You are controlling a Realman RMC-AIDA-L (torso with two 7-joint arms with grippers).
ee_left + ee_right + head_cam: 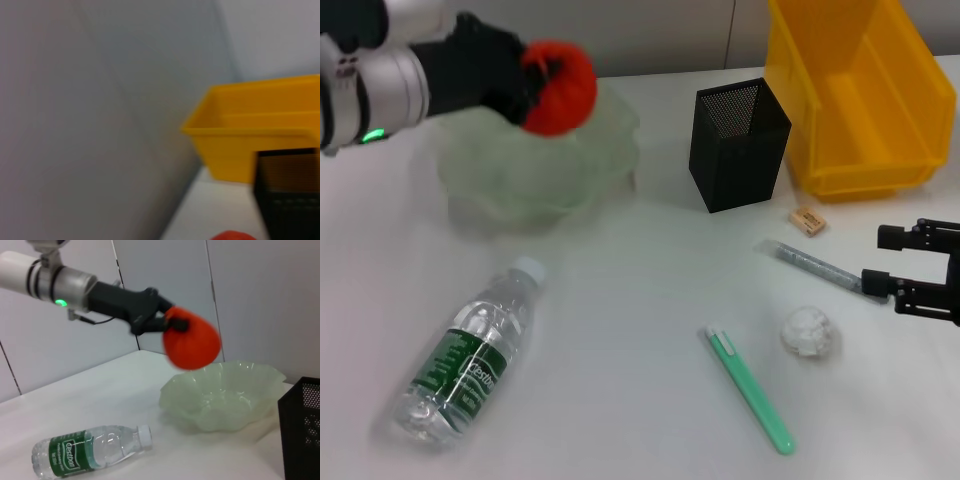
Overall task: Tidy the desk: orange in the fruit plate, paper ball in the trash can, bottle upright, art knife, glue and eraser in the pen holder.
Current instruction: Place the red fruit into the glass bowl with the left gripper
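My left gripper (542, 82) is shut on the red-orange orange (563, 90), holding it in the air above the pale-green fruit plate (490, 190). The right wrist view shows the same: orange (192, 337) over the fruit plate (220, 400). The bottle (468, 358) lies on its side near the front left. A green art knife (750, 390), the paper ball (809, 332), a grey glue tube (817, 267) and the tan eraser (807, 220) lie on the table at the right. My right gripper (882, 260) stands open beside the glue tube's end, with nothing in it.
The black mesh pen holder (738, 145) stands mid-table, right of the fruit plate. Behind it to the right is the yellow trash can (860, 90). The left wrist view shows the trash can (250, 130), the pen holder (290, 195) and a wall.
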